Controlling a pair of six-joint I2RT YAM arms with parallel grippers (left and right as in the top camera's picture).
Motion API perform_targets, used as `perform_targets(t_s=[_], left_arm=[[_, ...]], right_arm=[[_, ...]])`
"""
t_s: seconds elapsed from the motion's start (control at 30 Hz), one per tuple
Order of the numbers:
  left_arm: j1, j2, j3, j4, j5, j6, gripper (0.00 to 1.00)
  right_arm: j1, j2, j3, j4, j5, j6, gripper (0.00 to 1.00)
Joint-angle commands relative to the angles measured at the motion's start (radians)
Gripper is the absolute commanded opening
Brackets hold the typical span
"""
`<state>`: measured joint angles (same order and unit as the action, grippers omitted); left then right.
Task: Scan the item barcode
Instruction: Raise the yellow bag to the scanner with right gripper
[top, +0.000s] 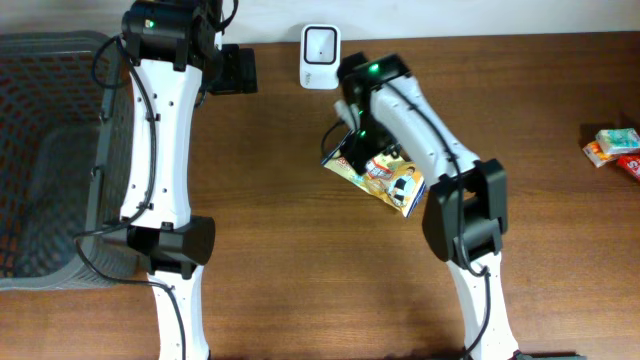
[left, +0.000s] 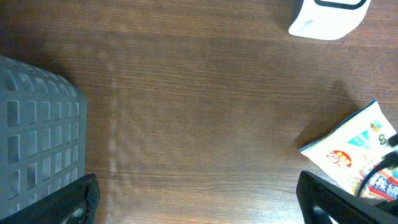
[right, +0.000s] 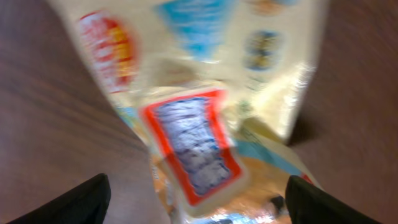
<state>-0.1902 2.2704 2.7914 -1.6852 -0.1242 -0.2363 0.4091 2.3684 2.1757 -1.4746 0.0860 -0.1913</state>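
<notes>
Listing contents, largest first, each placed from the scanner (top: 319, 45), which is standing at the far edge of the counter.

- Counter (top: 300, 260): brown wood grain, carrying every item below.
- Basket (top: 45, 150): grey plastic mesh, sitting well to the left of the scanner and nearer the robot.
- Left arm (top: 160, 130): reaching up just left of the scanner. Its jaws are standing wide open and gripping nothing, with bare wood showing between them.
- Right arm (top: 430, 140): bending in from the right, its wrist hanging just in front of the scanner. Its jaws are standing spread wide, the fingers (right: 74, 202) showing at both lower corners of the wrist view and pinching nothing visible.
- Snack bag (top: 388, 182): the task item, lying just in front of the scanner and slightly to its right, directly under and ahead of the right jaws.
  - Its long axis is running diagonally, one corner pointing left near the scanner, the other trailing right toward the robot.
  - Whether it is resting flat cannot be told.
  - The right arm is much the nearer, so any re-grip is probably falling to it.
- Small packets (top: 612, 145): sitting far to the right of the scanner.
- Markings: the bag is showing a red roundel, a blue triangle and a red-bordered panel. The lettering is blurring past reading.
</notes>
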Motion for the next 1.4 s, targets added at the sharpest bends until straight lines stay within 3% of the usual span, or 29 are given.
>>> perform_targets(t_s=[0.0,0.07,0.23,0.27,0.3,0.33,0.43,0.57,0.67,0.8,0.93,1.0,1.03,1.07,1.1,1.13,1.2,1.3,1.37], left_arm=[[0.003,-0.004,0.003,0.000,-0.003,-0.010,0.99],[0.003,-0.004,0.003,0.000,-0.003,-0.010,0.99],[0.003,-0.004,0.003,0.000,-0.003,-0.010,0.99],[0.003,-0.004,0.003,0.000,-0.003,-0.010,0.99],[0.003,-0.004,0.003,0.000,-0.003,-0.010,0.99],[0.003,-0.004,0.003,0.000,-0.003,-0.010,0.99],[0.003,-0.004,0.003,0.000,-0.003,-0.010,0.99],[0.003,-0.004,0.003,0.000,-0.003,-0.010,0.99],[0.003,-0.004,0.003,0.000,-0.003,-0.010,0.99],[0.003,-0.004,0.003,0.000,-0.003,-0.010,0.99],[0.003,-0.004,0.003,0.000,-0.003,-0.010,0.99],[0.003,-0.004,0.003,0.000,-0.003,-0.010,0.99],[0.003,-0.004,0.003,0.000,-0.003,-0.010,0.99],[0.003,-0.004,0.003,0.000,-0.003,-0.010,0.99],[0.003,-0.004,0.003,0.000,-0.003,-0.010,0.99],[0.003,-0.004,0.003,0.000,-0.003,-0.010,0.99],[0.003,-0.004,0.003,0.000,-0.003,-0.010,0.99],[0.003,-0.004,0.003,0.000,-0.003,-0.010,0.99],[0.003,-0.004,0.003,0.000,-0.003,-0.010,0.99]], right_arm=[[0.043,0.000,-0.073,0.059,0.063,-0.112,0.94],[0.045,0.000,-0.139,0.141,0.117,-0.122,1.00],[-0.006,0.002,-0.304,0.365,0.224,-0.103,0.95],[-0.018,0.002,-0.317,0.375,0.183,-0.103,0.72],[-0.031,0.002,-0.318,0.383,0.061,-0.071,0.17],[-0.039,0.001,-0.306,0.381,0.006,-0.042,0.10],[-0.063,0.000,-0.190,0.305,-0.179,0.045,0.04],[-0.158,0.000,0.078,0.108,-0.666,0.051,0.04],[-0.282,0.001,0.120,0.047,-1.154,0.051,0.04],[-0.384,0.002,0.120,-0.037,-1.393,0.050,0.04],[-0.362,0.002,0.119,-0.225,-1.354,-0.197,0.04],[-0.342,0.002,0.119,-0.204,-1.284,-0.197,0.04],[-0.342,0.002,0.119,-0.147,-1.286,-0.190,0.04],[-0.344,0.002,0.119,-0.005,-1.284,-0.089,0.04],[-0.343,0.002,0.119,0.189,-1.228,0.110,0.04],[-0.338,0.001,0.119,0.315,-1.133,0.246,0.04],[-0.302,0.001,0.119,0.612,-0.701,0.456,0.04],[-0.182,0.001,0.119,0.855,-0.250,0.449,0.04],[-0.085,0.008,0.119,0.945,0.042,0.329,0.04]])
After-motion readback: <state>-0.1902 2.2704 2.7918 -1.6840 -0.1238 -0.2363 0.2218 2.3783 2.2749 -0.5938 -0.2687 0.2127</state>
